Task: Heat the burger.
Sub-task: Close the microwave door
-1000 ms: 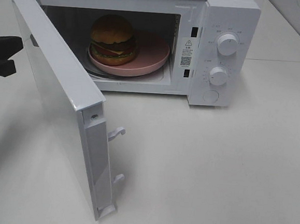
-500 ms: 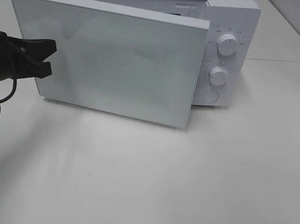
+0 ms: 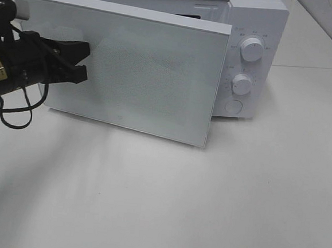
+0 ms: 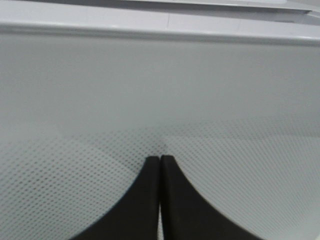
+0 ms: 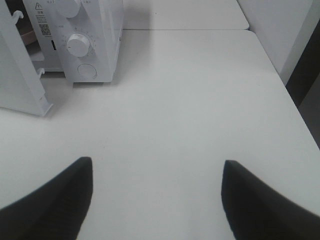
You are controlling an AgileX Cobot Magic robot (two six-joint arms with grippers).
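Note:
The burger is hidden behind the door (image 3: 146,76) of the white microwave (image 3: 255,16). This door stands a small gap short of closed, its free edge near the control panel. My left gripper (image 3: 86,62) is shut with nothing in it, and its tips rest against the door's outer face near the hinge side. In the left wrist view the two black fingertips (image 4: 150,172) press together against the dotted door panel (image 4: 150,90). My right gripper (image 5: 157,167) hangs open and empty over bare table, off to the microwave's right; it is out of the exterior view.
Two round knobs (image 3: 252,48) (image 3: 242,83) and a round button (image 3: 233,106) sit on the microwave's right panel. The door's free edge (image 5: 30,95) with its latch hooks shows in the right wrist view. The white table (image 3: 205,207) spreads in front.
The door has swung from wide open to nearly closed, hiding the burger and plate. My left gripper has moved right along with it, staying on the door's outer face.

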